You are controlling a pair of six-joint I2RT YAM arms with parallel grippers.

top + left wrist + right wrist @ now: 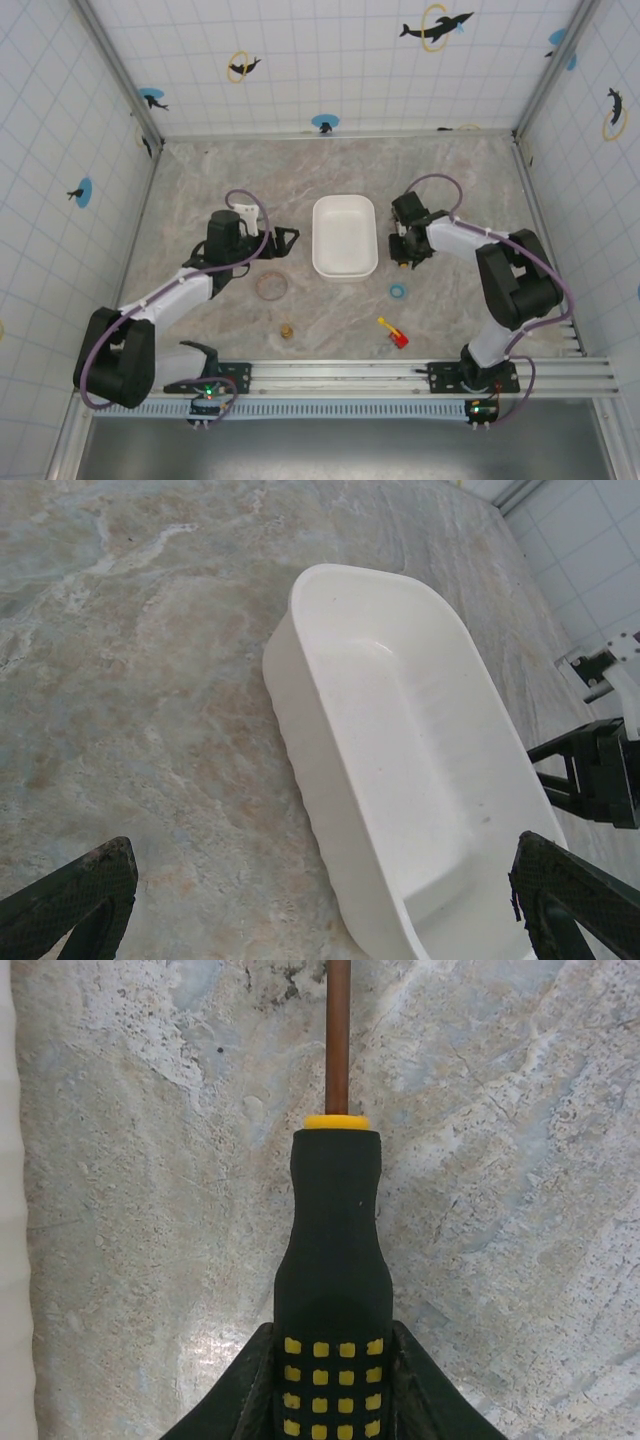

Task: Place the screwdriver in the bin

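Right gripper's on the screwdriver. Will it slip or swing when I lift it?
Probably stiff: the screwdriver has a straight metal shaft and a solid handle. Slip looks unlikely, since the right gripper clamps the textured black-and-yellow grip section. The round handle may roll once dropped, though the walls of the bin should stop it.

Screwdriver (333, 1250) tip cut off at top, bin (310, 780) near end cropped at btm

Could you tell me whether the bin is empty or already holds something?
Empty. The bin shows a bare floor in the overhead and left wrist views; the screwdriver is outside, clamped in the right gripper.
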